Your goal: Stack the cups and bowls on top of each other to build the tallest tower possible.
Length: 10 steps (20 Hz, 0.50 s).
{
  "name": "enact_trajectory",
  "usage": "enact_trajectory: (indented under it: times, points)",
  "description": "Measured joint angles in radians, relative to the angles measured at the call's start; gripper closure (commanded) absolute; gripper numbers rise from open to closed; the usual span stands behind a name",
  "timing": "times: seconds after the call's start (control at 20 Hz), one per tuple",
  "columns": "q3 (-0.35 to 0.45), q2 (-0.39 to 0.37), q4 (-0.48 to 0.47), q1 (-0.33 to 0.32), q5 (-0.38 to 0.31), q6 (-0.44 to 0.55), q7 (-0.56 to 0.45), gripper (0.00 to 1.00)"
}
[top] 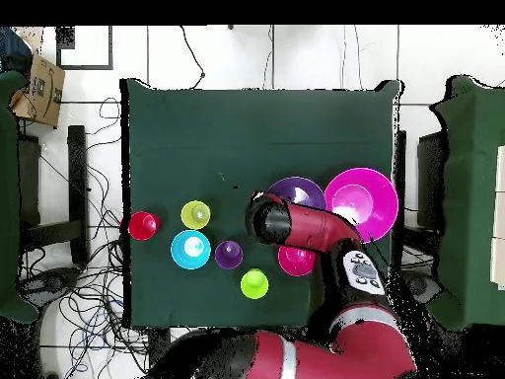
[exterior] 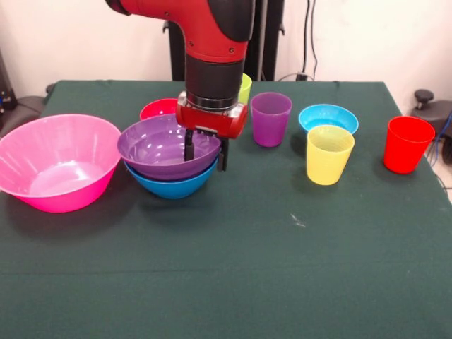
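Here, in the front view, the gripper (exterior: 206, 151) hangs just left of the frame's centre with its two dark fingers (exterior: 188, 147) straddling the right rim of the large purple bowl (exterior: 166, 147): one finger inside the bowl, the other (exterior: 223, 155) outside, and whether they pinch the rim or stand slightly apart from it cannot be told. That bowl sits nested in the medium blue bowl (exterior: 171, 186), the pair forming the tower so far. The very large pink bowl (exterior: 58, 162) rests at the left edge, close beside the pair. A small red bowl (exterior: 159, 109) peeks out behind the purple one, and the lime green cup (exterior: 244, 88) shows behind the arm. Right of centre stand the purple cup (exterior: 271, 119), the light blue bowl (exterior: 328, 118), the yellow cup (exterior: 329, 154) just in front of it, and the red cup (exterior: 407, 144) at far right, all upright on the green table (exterior: 233, 268)
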Motion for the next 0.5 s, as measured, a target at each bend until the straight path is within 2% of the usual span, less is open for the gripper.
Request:
enact_trajectory:
  times: [0.15,0.5]
  points:
    - [0.040,-0.010,0.009,-0.040,0.000,0.000,0.000,0.00]
    - [0.086,-0.020,0.019,-0.084,0.000,0.000,0.000,0.00]
